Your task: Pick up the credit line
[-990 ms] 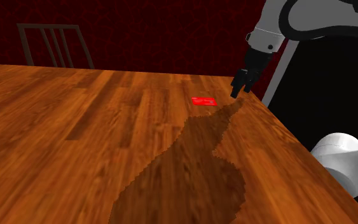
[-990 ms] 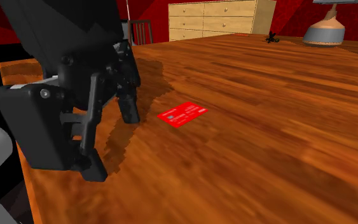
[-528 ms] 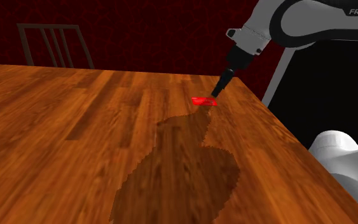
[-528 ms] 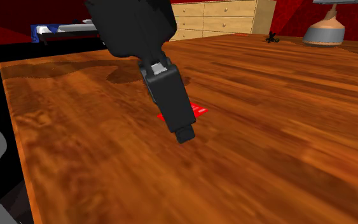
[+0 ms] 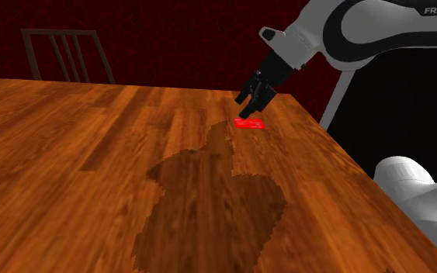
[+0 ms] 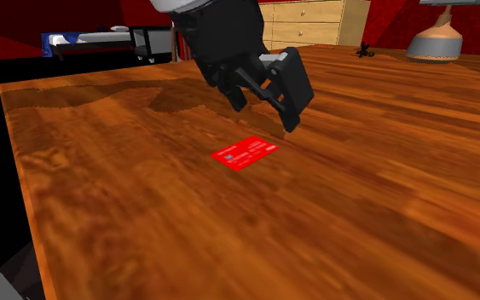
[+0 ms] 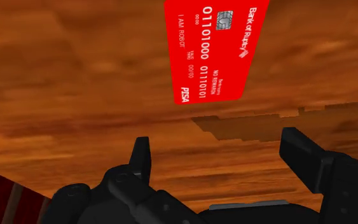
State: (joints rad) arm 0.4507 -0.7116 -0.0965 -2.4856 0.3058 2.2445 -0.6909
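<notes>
Red credit card [image 5: 249, 122] [image 6: 245, 153] [image 7: 215, 51] lies flat on the wooden table [image 5: 92, 155], just right of the shoulder view's centre. Black gripper [image 6: 263, 112] [image 5: 247, 109] [image 7: 215, 143] hovers just above it, fingers apart, clasping nothing.

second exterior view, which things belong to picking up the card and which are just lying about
For the job: red bank card, black gripper open, near it.
Lying about: lamp, chest of drawers, small dark object near the lamp.

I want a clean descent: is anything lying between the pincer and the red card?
Nothing visible does. The open pincer hangs just above the red card, which lies flat on the bare wooden table.
</notes>
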